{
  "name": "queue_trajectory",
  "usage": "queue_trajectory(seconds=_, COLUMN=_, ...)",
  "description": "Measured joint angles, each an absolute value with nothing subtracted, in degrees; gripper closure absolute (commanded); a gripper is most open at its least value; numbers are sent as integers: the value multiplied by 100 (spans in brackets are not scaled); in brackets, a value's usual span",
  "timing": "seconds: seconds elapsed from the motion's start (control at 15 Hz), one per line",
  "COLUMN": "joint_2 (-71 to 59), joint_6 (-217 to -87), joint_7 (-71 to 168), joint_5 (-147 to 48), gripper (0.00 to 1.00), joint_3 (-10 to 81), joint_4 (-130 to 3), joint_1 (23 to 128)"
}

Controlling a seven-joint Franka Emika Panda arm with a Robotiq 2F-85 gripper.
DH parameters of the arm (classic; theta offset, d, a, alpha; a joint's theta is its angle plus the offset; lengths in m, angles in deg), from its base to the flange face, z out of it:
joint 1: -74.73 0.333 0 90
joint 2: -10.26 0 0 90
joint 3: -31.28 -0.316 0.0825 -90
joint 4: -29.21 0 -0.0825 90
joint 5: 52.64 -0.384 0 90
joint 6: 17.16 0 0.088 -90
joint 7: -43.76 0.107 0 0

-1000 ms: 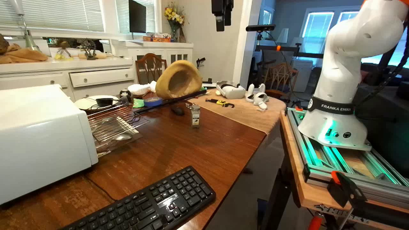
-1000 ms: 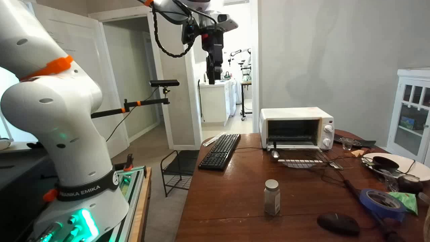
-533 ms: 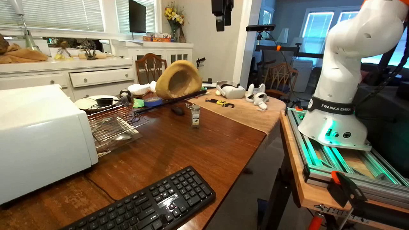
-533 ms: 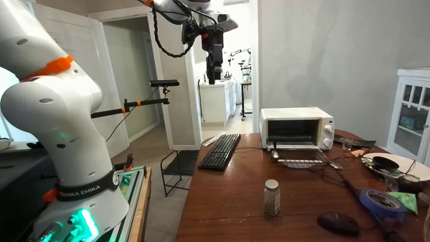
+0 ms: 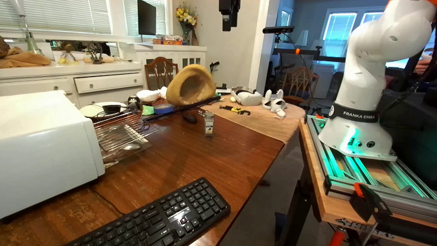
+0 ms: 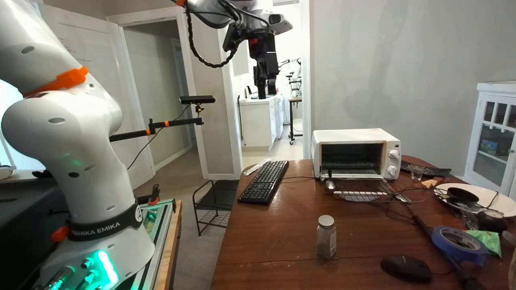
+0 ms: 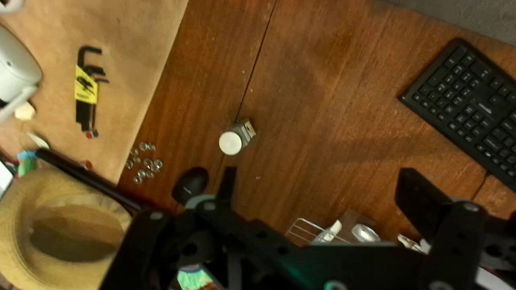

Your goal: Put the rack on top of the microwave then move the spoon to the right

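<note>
The rack (image 5: pixel 117 131) of thin silver wire lies in front of the microwave; it also shows in another exterior view (image 6: pixel 365 196) and partly in the wrist view (image 7: pixel 303 230). The white microwave (image 5: pixel 44 143) (image 6: pixel 356 136) stands on the table with its front open. A silver spoon (image 5: pixel 131 147) (image 6: pixel 330 184) lies by the rack's near side; its bowl shows in the wrist view (image 7: pixel 365 233). My gripper (image 7: pixel 316 177) is open and empty, high above the table, also in both exterior views (image 5: pixel 228 25) (image 6: pixel 266 94). Its body hides most of the rack in the wrist view.
A glass jar (image 6: pixel 326 237) stands mid-table. A black keyboard (image 6: pixel 264 182) lies beside the microwave. A mouse (image 6: pixel 406 268), blue tape (image 6: pixel 458 243), a plate (image 6: pixel 500 199) and a black pole (image 6: pixel 427 231) lie on the rack's other side. A straw hat (image 5: pixel 191 85) stands farther off.
In the last half second my gripper has moved slightly, leftward in an exterior view and rightward in another, with a small turn. The rack, spoon and microwave have not moved.
</note>
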State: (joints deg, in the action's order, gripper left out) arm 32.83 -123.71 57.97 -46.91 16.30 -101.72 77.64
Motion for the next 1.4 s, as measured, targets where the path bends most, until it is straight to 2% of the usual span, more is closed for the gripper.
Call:
queue_trajectory(seconds=0.53, joint_2=1778, joint_6=-13823, joint_7=2240, joint_5=-4800, gripper=0, joint_3=3019, joint_4=-9354, joint_1=7760)
queue_trajectory(seconds=0.93, joint_2=408, joint_6=-13945, joint_7=538, joint_5=-5241, gripper=0, joint_3=2995, joint_4=-8152, joint_1=7765)
queue_trajectory(seconds=1.4, joint_2=274, joint_6=-13933, joint_7=434, joint_5=-5254, gripper=0, joint_3=2981, joint_4=-7988, joint_1=7767)
